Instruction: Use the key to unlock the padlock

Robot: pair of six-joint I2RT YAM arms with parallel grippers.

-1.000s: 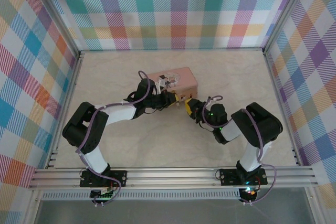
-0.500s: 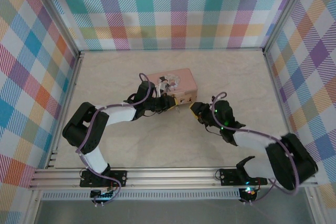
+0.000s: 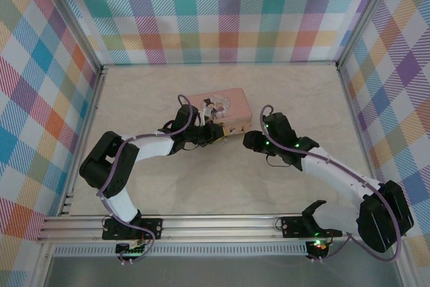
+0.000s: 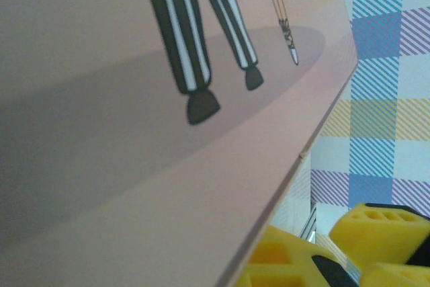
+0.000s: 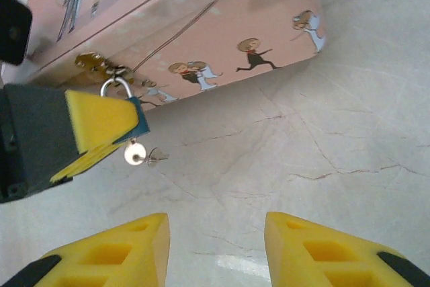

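Yellow foam tips of the right claw (image 5: pixel 215 247) stand apart with nothing between them, well above the bare worktop (image 5: pixel 336 152). Ahead of this claw and off to its left, the key (image 5: pixel 136 153) pokes out just under the left claw (image 5: pixel 114 136). Its round pale head faces outward, with a thin wire ring beside it. It looks seated in the lock, though the keyhole itself is hidden. The left claw is clamped on the padlock (image 5: pixel 115 87), whose silvery shackle rises above the pad and passes through the brass hasp (image 5: pixel 94 63) of the pink tin (image 5: pixel 255 25) beyond.

The step in hand appears to be gripping and turning the key. To do it well, the right claw should swing left until the key head sits squarely between its 2 tips and pinch the flat faces, not the ring. It should then roll about the key's own line without pulling back, while the left claw braces the lock.
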